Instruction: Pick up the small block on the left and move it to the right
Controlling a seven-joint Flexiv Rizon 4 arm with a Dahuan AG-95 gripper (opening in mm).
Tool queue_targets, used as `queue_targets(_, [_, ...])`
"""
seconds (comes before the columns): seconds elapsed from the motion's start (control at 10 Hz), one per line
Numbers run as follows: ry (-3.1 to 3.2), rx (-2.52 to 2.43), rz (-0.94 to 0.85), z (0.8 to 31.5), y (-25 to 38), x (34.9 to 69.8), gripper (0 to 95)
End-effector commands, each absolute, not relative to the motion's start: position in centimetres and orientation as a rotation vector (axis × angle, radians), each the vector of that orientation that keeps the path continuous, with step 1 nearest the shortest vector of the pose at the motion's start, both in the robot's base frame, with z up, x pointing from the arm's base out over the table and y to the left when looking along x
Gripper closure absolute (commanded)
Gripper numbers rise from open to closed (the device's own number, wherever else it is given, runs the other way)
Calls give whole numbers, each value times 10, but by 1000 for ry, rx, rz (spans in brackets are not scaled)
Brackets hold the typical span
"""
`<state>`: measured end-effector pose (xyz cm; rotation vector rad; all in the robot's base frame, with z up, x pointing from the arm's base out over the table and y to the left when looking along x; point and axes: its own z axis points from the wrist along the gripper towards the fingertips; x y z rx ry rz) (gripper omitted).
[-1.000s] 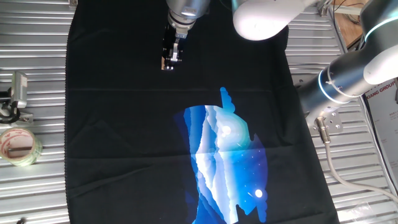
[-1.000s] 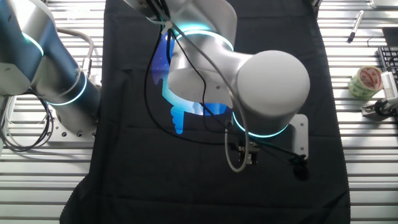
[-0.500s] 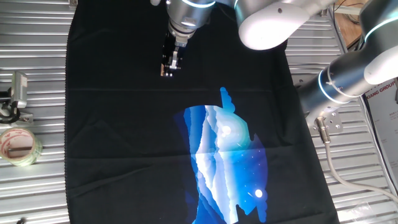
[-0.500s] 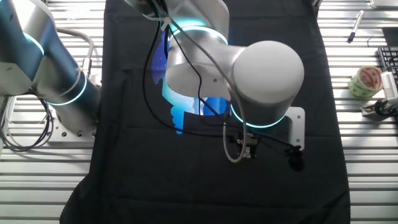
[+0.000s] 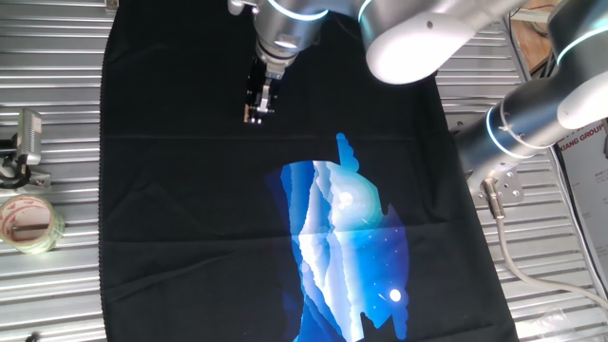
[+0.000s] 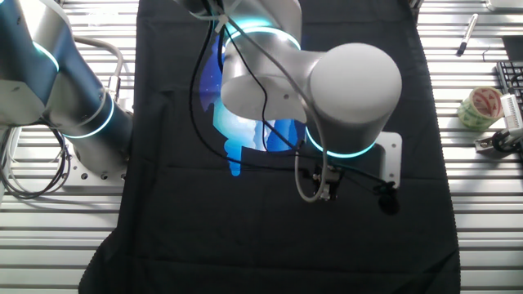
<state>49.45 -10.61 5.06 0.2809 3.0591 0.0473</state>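
Partial red lettering, "ANG GROUP", is seen on a white sheet at the far right edge. The remaining print there cannot be read.

Ribbed metal table under black cloth with glowing blue print; tape roll at the edge.

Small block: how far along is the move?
Pick-up looks done: the small block shows as a tan speck between the tips of the hand, which appears shut on it above the black cloth. In hand: carrying it. Left: setting it down and opening; nothing shows a release yet. In the other fixed view the arm hides the block.
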Motion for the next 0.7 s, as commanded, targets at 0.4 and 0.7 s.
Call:
queue_targets(0.4, [3054,297,48,52,-96,493,950])
queue_targets(0.7, [3068,236,38,54,-88,492,950])
